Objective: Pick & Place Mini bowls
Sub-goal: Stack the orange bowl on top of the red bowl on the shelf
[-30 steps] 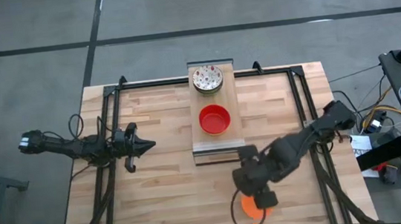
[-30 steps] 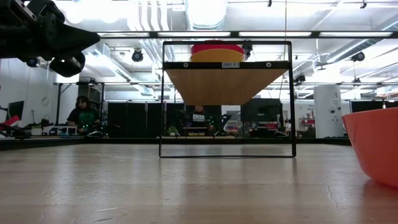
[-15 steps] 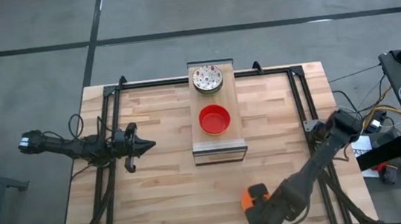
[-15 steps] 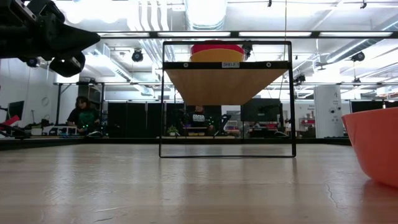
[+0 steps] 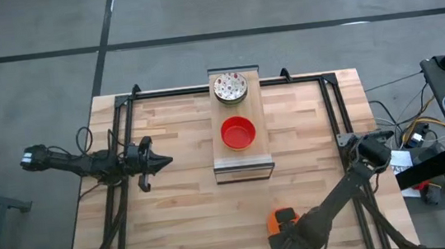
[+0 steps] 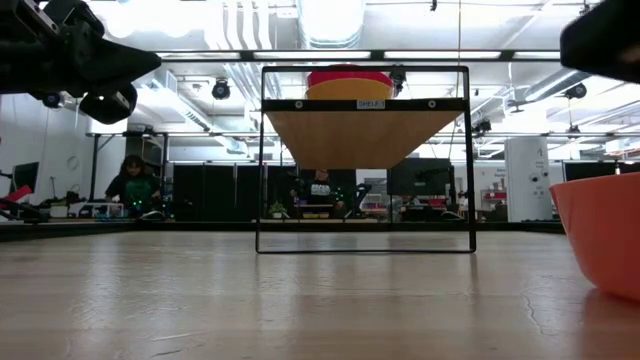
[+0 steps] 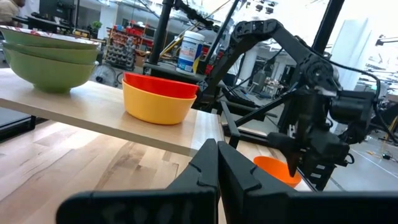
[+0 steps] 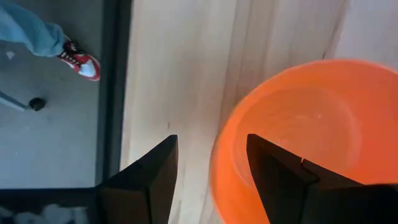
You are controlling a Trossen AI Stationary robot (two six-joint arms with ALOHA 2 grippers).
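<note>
Left gripper [image 5: 160,161] is idling at 9 o'clock of the table [image 5: 191,219], unchanged over the last second, fingers pressed together with nothing between them, tips pointing toward the wooden board [image 5: 242,157]. The board is sitting raised at centre to 12 o'clock and carrying two stacks: at its 12 o'clock end the speckled white bowl [image 5: 230,87] is lying on top of a stack whose lower bowls are showing green sides in the left wrist view [image 7: 46,65]; toward 6 o'clock from it the red bowl [image 5: 238,133] is nesting inside the yellow bowl [image 7: 158,106]. Nothing else is visible inside either top bowl. Right gripper [image 8: 208,168] is the one changing: a second ago it was over the orange bowl [image 5: 283,218] nearer the board, now it is sitting at about 5 o'clock by the table's near edge, fingers parted, one either side of the bowl's rim but not visibly pinching it. The orange bowl is resting on the tabletop, empty, not having moved noticeably. Judging from this, the grasp is being lined up, not yet made; orange is the last bowl off the board.
</note>
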